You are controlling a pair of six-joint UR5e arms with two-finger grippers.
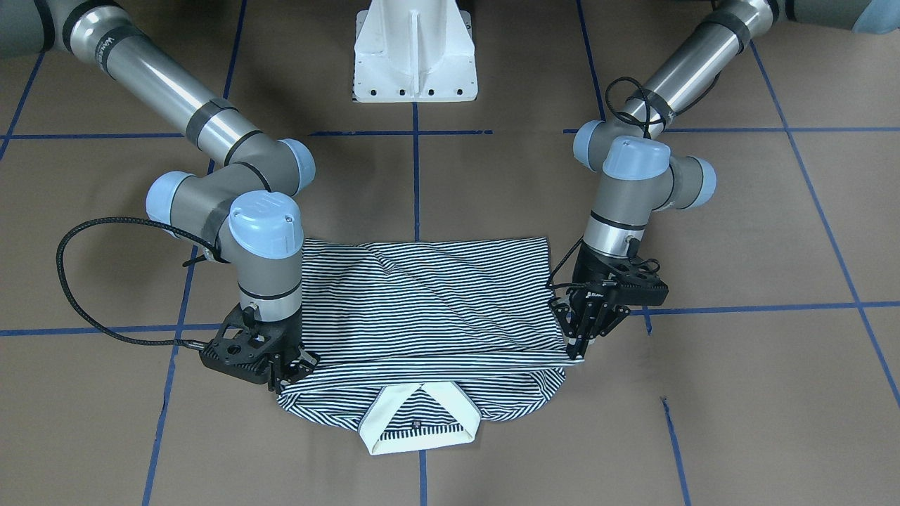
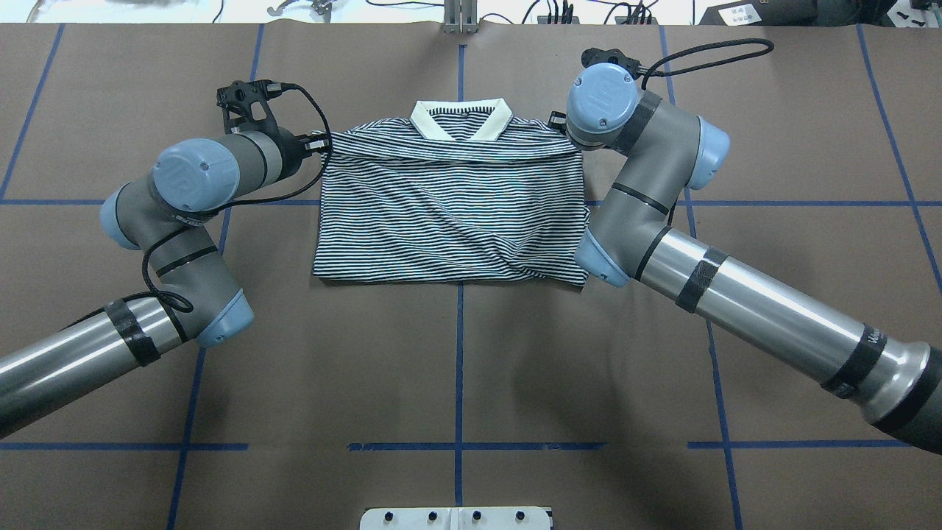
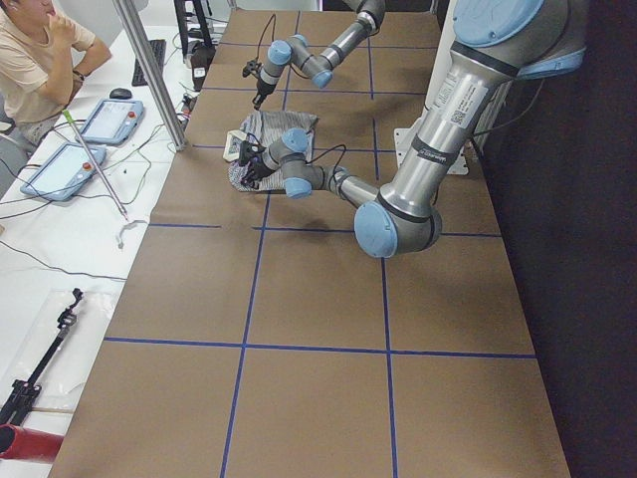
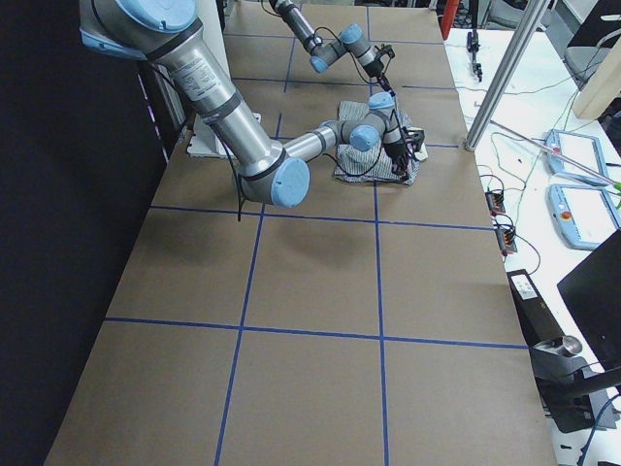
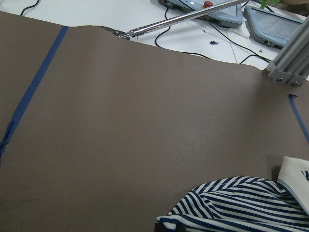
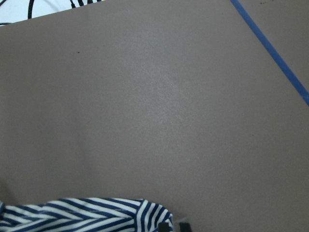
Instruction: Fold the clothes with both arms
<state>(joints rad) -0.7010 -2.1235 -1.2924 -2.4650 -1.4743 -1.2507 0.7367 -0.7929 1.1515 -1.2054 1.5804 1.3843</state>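
The navy-and-white striped polo shirt (image 1: 422,302) lies mid-table, doubled over on itself. Its top layer reaches almost to the cream collar (image 1: 422,422), which points away from the robot. My left gripper (image 1: 578,351) pinches that layer's corner on the shirt's (image 2: 449,213) left side; its fingers meet in a point, shut on the cloth. At the opposite corner my right gripper (image 1: 292,372) is down on the fabric edge and looks shut on it. The right wrist view shows two close fingertips (image 6: 165,227) beside striped cloth (image 6: 82,215). In the overhead view the right wrist hides its gripper.
The white pedestal base (image 1: 415,56) stands behind the shirt. Blue tape lines (image 2: 460,353) cross the brown table. Beyond the far edge, a seated person (image 3: 35,50), tablets (image 3: 109,119), cables and a metal post (image 3: 149,70) occupy a white bench.
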